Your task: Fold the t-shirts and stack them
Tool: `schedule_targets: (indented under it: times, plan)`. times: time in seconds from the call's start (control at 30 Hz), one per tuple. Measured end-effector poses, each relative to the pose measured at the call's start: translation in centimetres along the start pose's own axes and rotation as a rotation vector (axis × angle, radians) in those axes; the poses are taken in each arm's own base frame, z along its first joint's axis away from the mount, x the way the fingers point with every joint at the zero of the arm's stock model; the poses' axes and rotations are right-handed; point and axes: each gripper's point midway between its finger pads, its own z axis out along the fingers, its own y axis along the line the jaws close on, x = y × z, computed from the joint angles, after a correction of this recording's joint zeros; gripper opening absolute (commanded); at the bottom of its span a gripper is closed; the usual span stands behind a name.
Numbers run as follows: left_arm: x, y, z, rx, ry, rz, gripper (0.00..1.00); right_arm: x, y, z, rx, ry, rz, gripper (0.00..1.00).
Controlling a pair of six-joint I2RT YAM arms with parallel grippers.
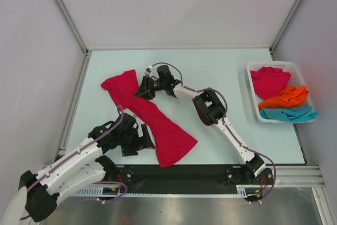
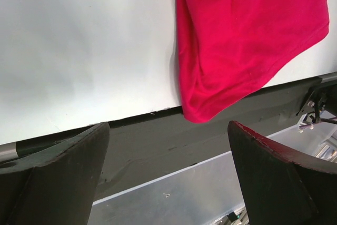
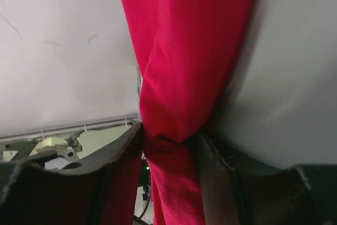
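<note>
A crimson red t-shirt (image 1: 152,117) lies stretched in a long band from the back left of the table (image 1: 221,61) to its front edge. My right gripper (image 1: 143,89) is closing on this shirt near its middle; the wrist view shows the cloth (image 3: 184,51) bunched between the fingers. My left gripper (image 1: 138,142) is open and empty, just left of the shirt's near end, whose lower corner (image 2: 237,40) shows in the left wrist view. A second crimson shirt (image 1: 268,80), an orange one (image 1: 287,97) and a teal one (image 1: 288,113) lie in the basket.
The white slatted basket (image 1: 252,89) stands at the right edge of the table. A black rail (image 1: 179,172) runs along the front edge, with metal beyond it. Grey walls close in the left, back and right sides.
</note>
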Motion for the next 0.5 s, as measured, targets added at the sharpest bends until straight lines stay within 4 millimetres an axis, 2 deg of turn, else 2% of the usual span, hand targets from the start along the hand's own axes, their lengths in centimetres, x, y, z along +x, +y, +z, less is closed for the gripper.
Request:
schedule_targets:
  times: [0.07,0.13,0.17,0.2,0.37,0.5]
  plan:
    - [0.0,0.0,0.0,0.0,0.0,0.0,1.0,1.3,0.4,1.1,-0.005,0.029,-0.009,0.49]
    - [0.0,0.0,0.0,0.001,0.0,0.0,1.0,2.3,0.7,1.8,-0.009,0.052,-0.015,0.37]
    - [0.0,-0.1,0.0,0.003,-0.002,0.001,1.0,2.5,0.7,2.0,-0.01,0.056,-0.022,0.04]
    - [-0.1,-0.2,0.0,0.006,-0.003,0.001,1.0,2.6,0.5,2.0,-0.006,0.058,-0.021,0.0]
    - [-0.3,-0.4,-0.1,0.021,-0.013,0.004,1.0,2.0,-0.3,1.6,0.011,0.036,0.0,0.0]
    - [-0.4,-0.6,-0.3,0.037,-0.024,0.008,1.0,0.2,-1.4,0.6,0.089,-0.035,0.0,0.0]
